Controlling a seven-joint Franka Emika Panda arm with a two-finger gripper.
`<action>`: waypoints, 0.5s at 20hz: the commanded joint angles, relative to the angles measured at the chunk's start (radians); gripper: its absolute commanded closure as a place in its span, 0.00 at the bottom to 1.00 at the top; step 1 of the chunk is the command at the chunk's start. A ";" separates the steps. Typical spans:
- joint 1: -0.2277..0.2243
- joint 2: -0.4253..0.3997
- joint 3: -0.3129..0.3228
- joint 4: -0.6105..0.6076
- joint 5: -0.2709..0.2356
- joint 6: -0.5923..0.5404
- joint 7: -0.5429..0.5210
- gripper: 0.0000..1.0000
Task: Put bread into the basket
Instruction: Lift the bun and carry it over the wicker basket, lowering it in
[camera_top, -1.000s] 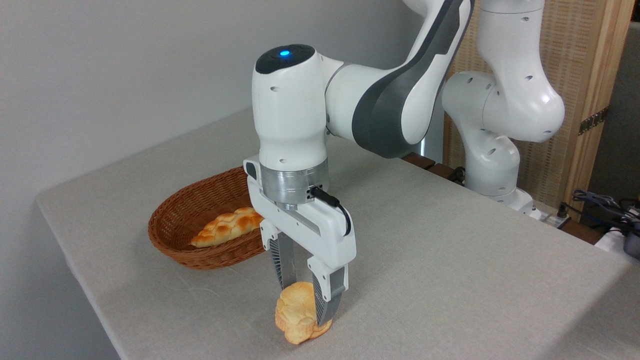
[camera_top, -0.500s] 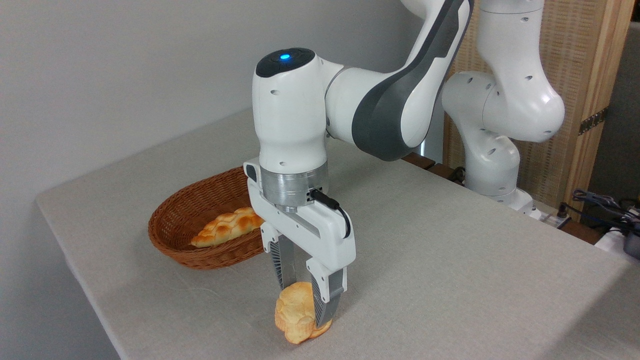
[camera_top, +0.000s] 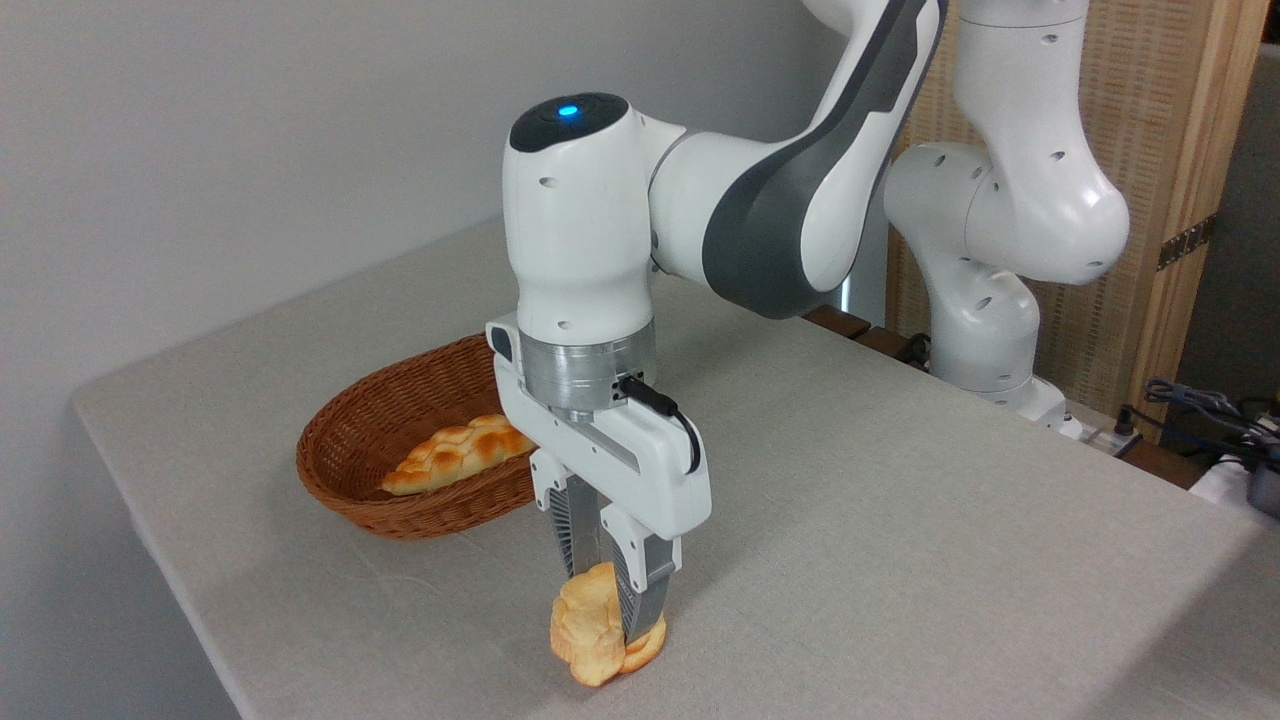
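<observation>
Bread (camera_top: 590, 640) on table (camera_top: 900, 560) near front edge, now squeezed: gripper (camera_top: 605, 610) jaws just narrowed onto it. Grasp made; lift toward basket (camera_top: 370, 500) comes next, loaf (camera_top: 455, 452) already inside.

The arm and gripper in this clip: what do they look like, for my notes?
The arm has glossy white rounded shells with dark grey panels and small round holes. A dark cap with a glowing blue light tops the wrist joint, above a brushed metal ring. The gripper has a white body, a black cable looping along its side, and two grey ribbed fingers.
</observation>
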 joint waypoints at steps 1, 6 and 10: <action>-0.004 -0.008 -0.024 0.127 -0.024 -0.172 0.001 0.38; -0.004 -0.008 -0.083 0.320 -0.099 -0.442 -0.033 0.37; -0.004 -0.039 -0.230 0.333 -0.098 -0.494 -0.212 0.37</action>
